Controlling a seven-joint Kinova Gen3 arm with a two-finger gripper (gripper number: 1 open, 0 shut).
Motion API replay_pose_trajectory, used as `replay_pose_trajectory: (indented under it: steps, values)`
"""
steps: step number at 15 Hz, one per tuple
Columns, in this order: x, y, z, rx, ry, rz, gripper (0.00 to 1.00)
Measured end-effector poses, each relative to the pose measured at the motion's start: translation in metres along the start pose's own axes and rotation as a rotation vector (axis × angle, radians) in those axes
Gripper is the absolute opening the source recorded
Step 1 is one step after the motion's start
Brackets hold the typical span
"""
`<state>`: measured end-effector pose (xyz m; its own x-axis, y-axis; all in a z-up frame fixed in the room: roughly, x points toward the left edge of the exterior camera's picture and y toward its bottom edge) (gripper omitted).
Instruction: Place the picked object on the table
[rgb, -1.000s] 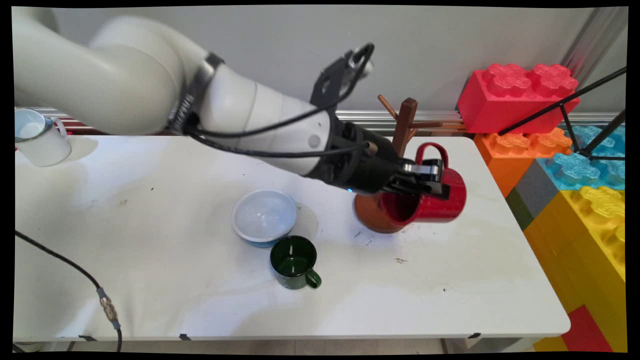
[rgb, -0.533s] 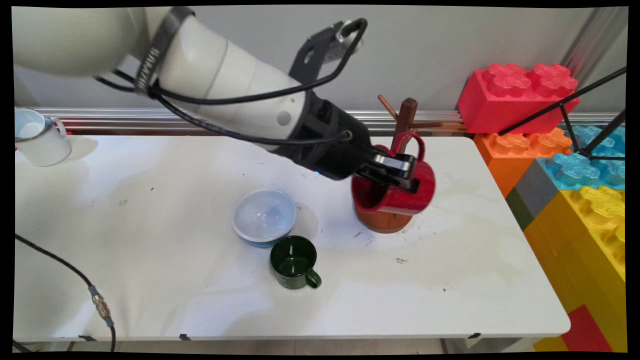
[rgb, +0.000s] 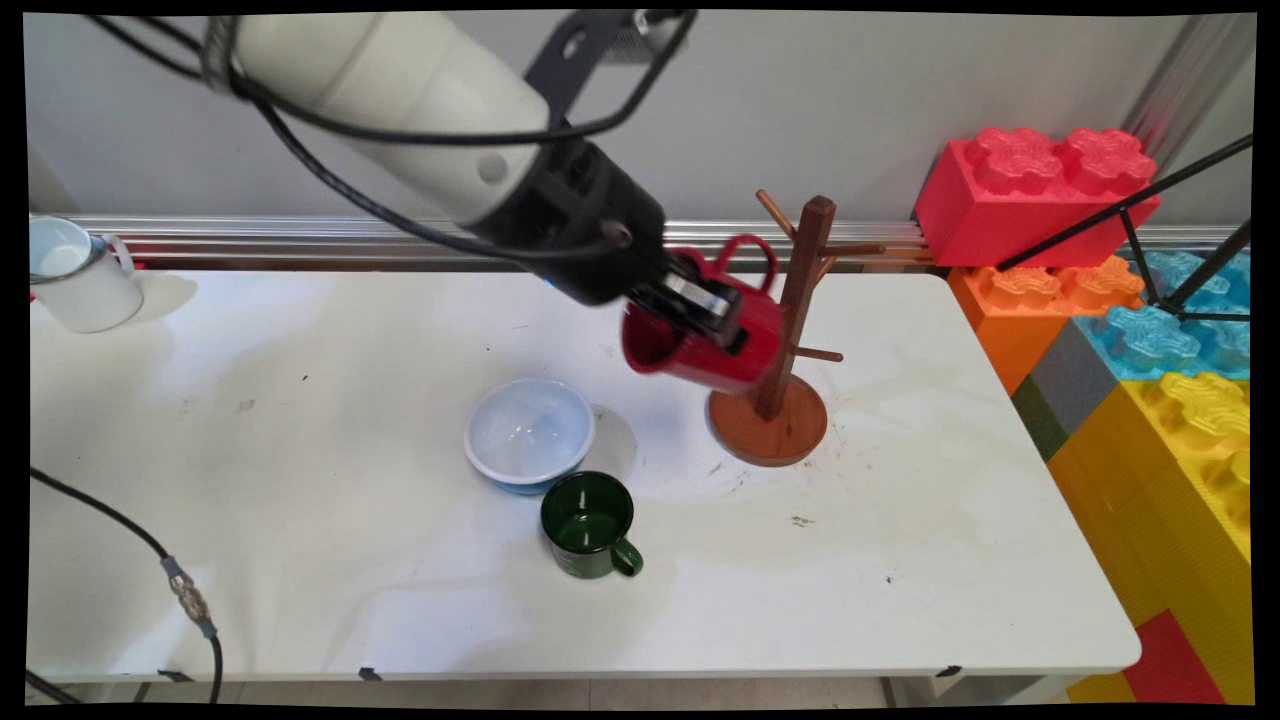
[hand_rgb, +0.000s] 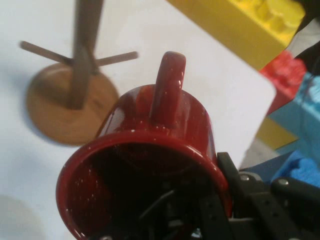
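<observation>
1. My black two-finger claw is clamped on the rim of a glossy red enamel mug, one finger inside it and one outside.
2. I hold the mug in the air, tipped on its side with the handle up, just left of the brown wooden mug tree.
3. Left of the tree's round base sit a pale blue bowl and a dark green mug.
4. Right of the tree, past the white table's edge, giant toy bricks are stacked.
</observation>
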<state>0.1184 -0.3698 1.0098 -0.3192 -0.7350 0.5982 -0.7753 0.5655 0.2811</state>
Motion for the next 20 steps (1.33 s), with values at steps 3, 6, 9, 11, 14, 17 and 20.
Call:
replay_pose_trajectory:
  steps: [3, 6, 9, 11, 14, 17, 20]
  values:
    - [0.011, -0.019, -0.016, 0.086, -0.051, 0.087, 0.00]
    - [0.016, -0.030, -0.023, 0.130, -0.098, 0.156, 0.00]
    - [0.024, -0.045, -0.027, 0.181, -0.153, 0.241, 0.00]
    - [0.030, -0.055, -0.024, 0.207, -0.189, 0.302, 0.00]
    - [0.041, -0.071, -0.013, 0.250, -0.243, 0.381, 0.00]
    - [0.048, -0.086, 0.003, 0.283, -0.293, 0.438, 0.00]
    - [0.054, -0.100, 0.023, 0.303, -0.334, 0.480, 0.00]
